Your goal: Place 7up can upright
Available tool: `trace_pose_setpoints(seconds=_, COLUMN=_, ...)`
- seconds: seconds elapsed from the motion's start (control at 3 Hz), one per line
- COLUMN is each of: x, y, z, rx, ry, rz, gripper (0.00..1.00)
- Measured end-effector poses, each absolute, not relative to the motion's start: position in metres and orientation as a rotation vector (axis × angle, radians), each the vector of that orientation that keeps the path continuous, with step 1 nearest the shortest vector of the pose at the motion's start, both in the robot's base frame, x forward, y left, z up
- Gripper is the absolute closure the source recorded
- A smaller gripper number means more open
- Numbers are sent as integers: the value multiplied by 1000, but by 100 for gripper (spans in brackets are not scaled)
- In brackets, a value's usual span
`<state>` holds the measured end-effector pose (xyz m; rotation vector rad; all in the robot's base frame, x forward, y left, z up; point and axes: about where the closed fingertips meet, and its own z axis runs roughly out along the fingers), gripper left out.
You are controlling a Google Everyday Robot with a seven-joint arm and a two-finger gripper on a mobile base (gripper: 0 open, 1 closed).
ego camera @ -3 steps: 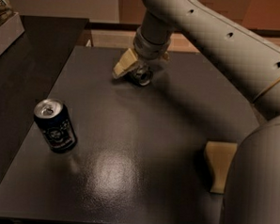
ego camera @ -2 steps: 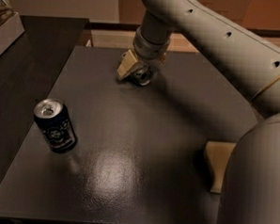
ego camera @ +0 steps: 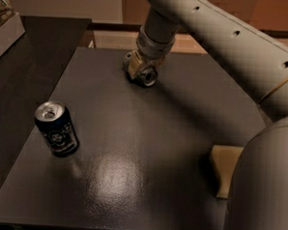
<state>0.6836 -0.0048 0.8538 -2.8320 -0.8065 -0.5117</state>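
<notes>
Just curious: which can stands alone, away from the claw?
The dark blue can, upright at the left of the table; the 7up can shows only its silver end at the far-side gripper.

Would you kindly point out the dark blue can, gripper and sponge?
dark blue can [ego camera: 57,132]: camera view, side wall.
gripper [ego camera: 142,73]: camera view, tip, near far edge of table [ego camera: 157,132].
yellow sponge [ego camera: 224,164]: camera view, top face.

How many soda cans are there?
2. The dark blue can stands near the table's left edge; the 7up can, mostly hidden, shows its silver end at the gripper, far side.

7up can [ego camera: 149,78] mostly hidden inside the tool [ego camera: 141,72], far end of table [ego camera: 177,123]
</notes>
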Motion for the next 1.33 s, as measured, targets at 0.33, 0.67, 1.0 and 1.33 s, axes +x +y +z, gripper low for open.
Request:
trace_pose_setpoints(seconds=0.33, x=676, y=-2, z=864, rx=-2805, ry=-761, rz=-520, gripper=88)
trace_pose_setpoints(seconds=0.67, x=664, y=3, z=887, rx=-2764, ry=-623, rz=-541, gripper=100)
trace_pose_setpoints(seconds=1.0, x=649, y=12, z=910, rx=-2720, ry=-408, rz=-557, gripper=100)
trace_pose_setpoints(seconds=1.33, x=644, y=18, z=929, rx=-2702, ry=-171, rz=-537, gripper=100)
